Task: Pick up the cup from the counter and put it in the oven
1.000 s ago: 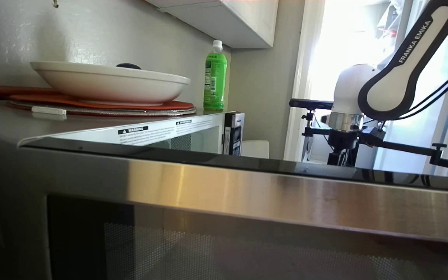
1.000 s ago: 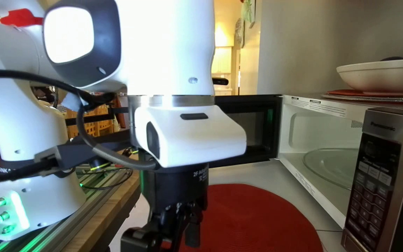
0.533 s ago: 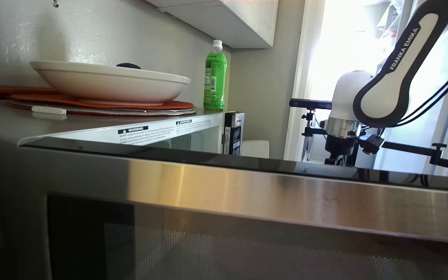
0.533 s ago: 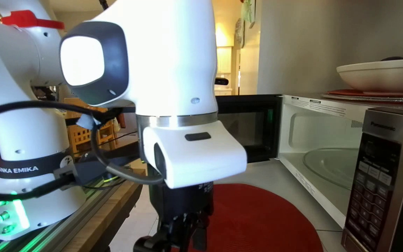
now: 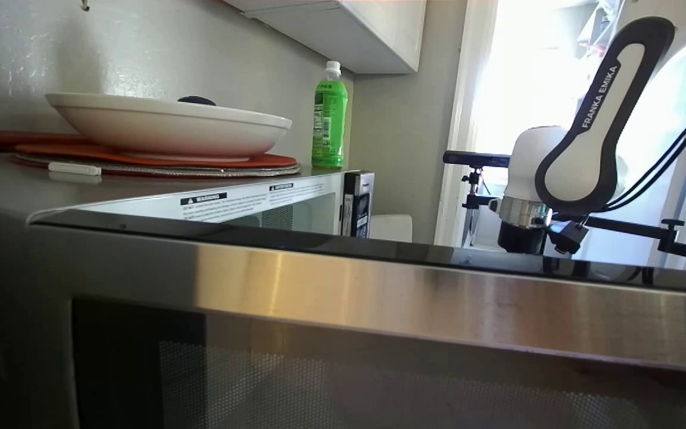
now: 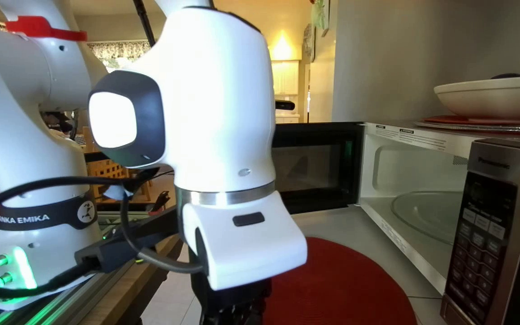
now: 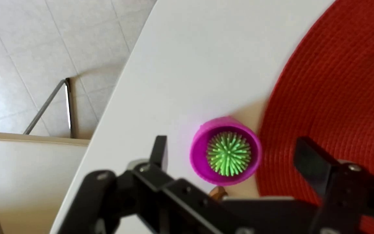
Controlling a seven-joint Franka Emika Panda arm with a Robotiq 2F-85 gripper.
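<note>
While beside red placemat, cup around green bristles.

This looks like the kitchen of a home. A Panasonic microwave oven with a glass turntable stands open on a pale tabletop; on top of it are stacked placemats, a broad white bowl resting on them, and a white-capped green bottle. A white wall cabinet is fixed high above, and a round red woven mat covers part of the tabletop. Farther back, an exterior view shows cream cupboards in warm light, a patterned valance and a light wooden chair. The wrist view adds a floor of pale square tiles.
</note>
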